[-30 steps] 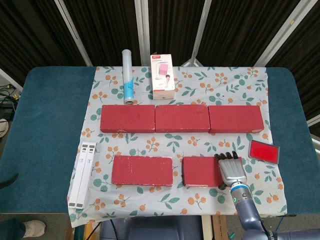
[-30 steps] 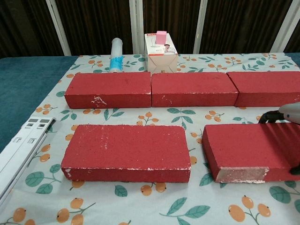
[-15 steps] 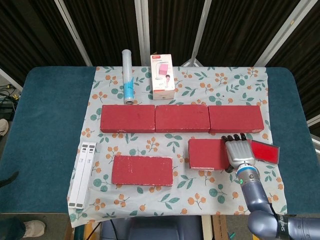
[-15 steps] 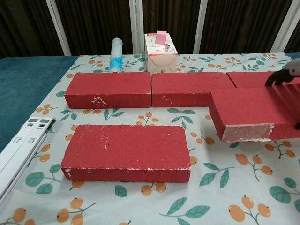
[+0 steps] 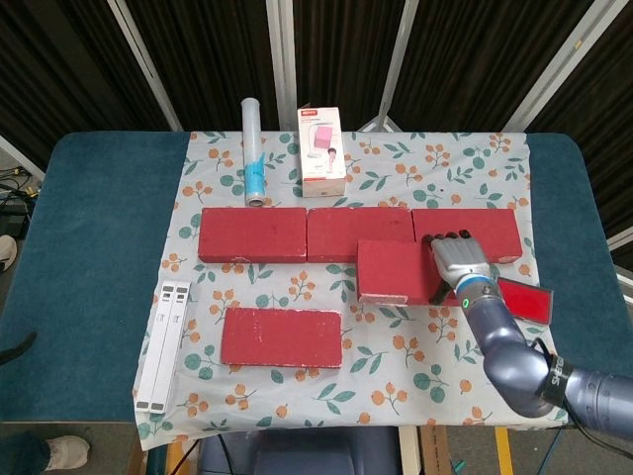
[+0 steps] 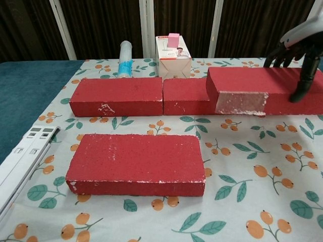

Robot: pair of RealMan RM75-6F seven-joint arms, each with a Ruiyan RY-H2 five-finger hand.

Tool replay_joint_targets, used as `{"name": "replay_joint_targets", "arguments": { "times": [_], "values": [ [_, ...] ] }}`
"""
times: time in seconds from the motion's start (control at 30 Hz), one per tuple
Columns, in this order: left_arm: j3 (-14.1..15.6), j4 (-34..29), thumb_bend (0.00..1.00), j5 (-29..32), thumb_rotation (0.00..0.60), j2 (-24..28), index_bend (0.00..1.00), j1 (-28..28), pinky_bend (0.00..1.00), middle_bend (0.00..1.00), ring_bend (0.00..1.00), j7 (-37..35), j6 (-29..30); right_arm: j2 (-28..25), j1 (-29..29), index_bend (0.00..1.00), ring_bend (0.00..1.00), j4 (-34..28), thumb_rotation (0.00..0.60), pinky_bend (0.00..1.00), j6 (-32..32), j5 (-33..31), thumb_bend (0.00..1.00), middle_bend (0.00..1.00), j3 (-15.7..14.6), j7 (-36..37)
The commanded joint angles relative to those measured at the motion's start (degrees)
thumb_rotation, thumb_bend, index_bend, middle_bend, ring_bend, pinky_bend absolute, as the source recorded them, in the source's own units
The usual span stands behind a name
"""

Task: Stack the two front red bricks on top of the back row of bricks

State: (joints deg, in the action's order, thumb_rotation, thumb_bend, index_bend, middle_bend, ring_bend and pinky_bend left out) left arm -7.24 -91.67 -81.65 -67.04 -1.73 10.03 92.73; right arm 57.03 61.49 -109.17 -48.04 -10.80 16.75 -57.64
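We see the robot's right hand (image 5: 457,263) gripping a rectangular red brick (image 5: 396,270) by its right end and holding it lifted off the leaf-and-berry patterned cloth (image 5: 297,287) on the teal desk (image 5: 89,257). Half a second ago this brick hung lower and nearer the front; now its far edge overlaps the back row of three red bricks (image 5: 253,235), in front of the seam between the middle and right bricks. The other front red brick (image 5: 282,336) lies unmoved on the cloth. A small flat red box (image 5: 525,301) sits just right of the hand. The left hand is out of both views but for a black fingertip at the head view's left edge.
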Motion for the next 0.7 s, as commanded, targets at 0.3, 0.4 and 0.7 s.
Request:
{"name": "replay_joint_targets", "arguments": {
  "times": [0.3, 0.4, 0.7],
  "values": [
    [-1.42, 0.39, 0.00, 3.19, 0.600, -1.32, 0.05, -0.67, 0.13, 0.00, 0.00, 2.83, -0.97, 6.62, 6.11, 0.36, 0.12, 18.52, 0.600, 0.00, 9.34, -1.55, 0.07, 0.31, -0.72, 3.64],
    [-1.51, 0.49, 0.00, 3.55, 0.600, -1.63, 0.05, -0.89, 0.13, 0.00, 0.00, 3.53, -1.25, 8.44, 6.00, 0.36, 0.12, 20.84, 0.600, 0.00, 9.99, 1.95, 0.07, 0.31, -2.29, 4.13],
    [-1.69, 0.40, 0.00, 3.92, 0.600, -2.27, 0.05, -1.08, 0.13, 0.00, 0.00, 4.84, -1.05, 11.92, 6.60, 0.37, 0.12, 25.38, 0.600, 0.00, 11.46, 8.93, 0.07, 0.31, -4.26, 6.29]
  ]
}}
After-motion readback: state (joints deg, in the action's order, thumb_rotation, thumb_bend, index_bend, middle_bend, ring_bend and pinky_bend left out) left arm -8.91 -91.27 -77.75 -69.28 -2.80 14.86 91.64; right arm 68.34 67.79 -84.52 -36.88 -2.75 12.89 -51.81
